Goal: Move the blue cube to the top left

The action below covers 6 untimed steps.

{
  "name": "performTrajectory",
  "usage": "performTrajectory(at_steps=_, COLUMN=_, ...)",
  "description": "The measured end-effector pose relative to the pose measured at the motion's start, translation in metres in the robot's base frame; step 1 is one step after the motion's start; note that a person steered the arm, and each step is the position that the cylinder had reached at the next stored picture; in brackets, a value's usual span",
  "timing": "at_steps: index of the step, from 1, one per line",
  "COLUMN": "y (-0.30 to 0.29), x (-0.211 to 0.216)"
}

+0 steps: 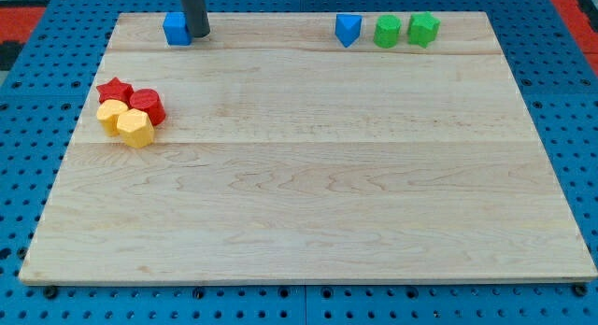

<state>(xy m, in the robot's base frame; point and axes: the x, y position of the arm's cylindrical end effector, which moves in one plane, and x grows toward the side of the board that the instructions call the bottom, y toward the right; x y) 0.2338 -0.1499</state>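
Note:
The blue cube [176, 29] sits near the top edge of the wooden board [308, 194], toward the view's top left. My tip [198, 34] is at the end of the dark rod, right against the cube's right side. A second blue block [348, 29], wedge-like in shape, sits at the top edge right of centre.
A green cylinder-like block [387, 31] and a green star block [422, 29] stand at the top right. At the left, a red star [114, 90], a red block [148, 105], and two yellow blocks [112, 115] [136, 129] form a tight cluster.

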Motion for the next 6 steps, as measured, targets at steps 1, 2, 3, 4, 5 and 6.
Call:
performTrajectory(at_steps=1, y=0.004, x=0.0)
performTrajectory(at_steps=2, y=0.022, x=0.021)
performTrajectory(at_steps=3, y=0.085, x=0.087)
performTrajectory(at_steps=4, y=0.205, x=0.102)
performTrajectory(at_steps=5, y=0.334, x=0.081)
performTrajectory(at_steps=6, y=0.422, x=0.017)
